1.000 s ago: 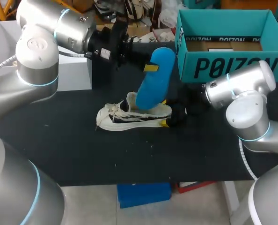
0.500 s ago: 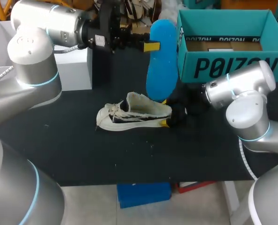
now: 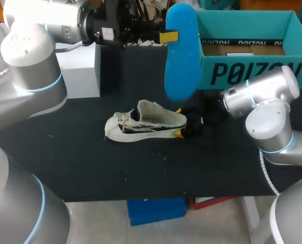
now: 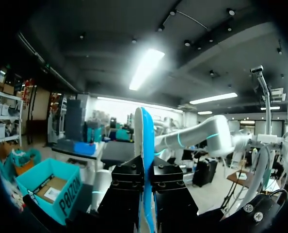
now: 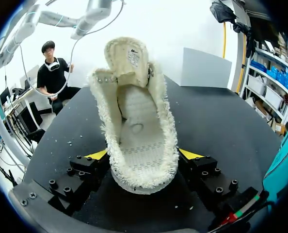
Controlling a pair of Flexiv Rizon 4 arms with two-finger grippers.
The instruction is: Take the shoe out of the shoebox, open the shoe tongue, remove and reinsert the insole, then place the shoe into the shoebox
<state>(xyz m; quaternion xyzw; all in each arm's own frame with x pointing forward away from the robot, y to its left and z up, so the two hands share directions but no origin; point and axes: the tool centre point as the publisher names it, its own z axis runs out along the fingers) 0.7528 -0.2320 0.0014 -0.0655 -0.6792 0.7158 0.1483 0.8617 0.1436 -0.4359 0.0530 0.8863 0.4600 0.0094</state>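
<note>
My left end effector [image 4: 145,180] clamps the blue insole [image 3: 180,56]; the shoebox [image 3: 242,71] beside it holds a white slip [image 3: 240,52]. My right end effector [image 5: 143,155] pinches the shoe [image 5: 134,121].

bright blue insole [image 3: 180,56]; cream shoe [image 3: 146,124] with black side stripes and fuzzy off-white lining; teal shoebox [image 3: 252,71] with black lettering; black table [image 3: 141,173]; white box [image 3: 77,68].

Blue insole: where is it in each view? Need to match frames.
Head view: insole upper middle, clamped in left pincer, hanging above the shoe.
Left wrist view: edge-on in the pincer's grip, reaching out ahead.
Right wrist view: not in it.
Shared landmark: teal shoebox, seen in head and left wrist views.
</note>
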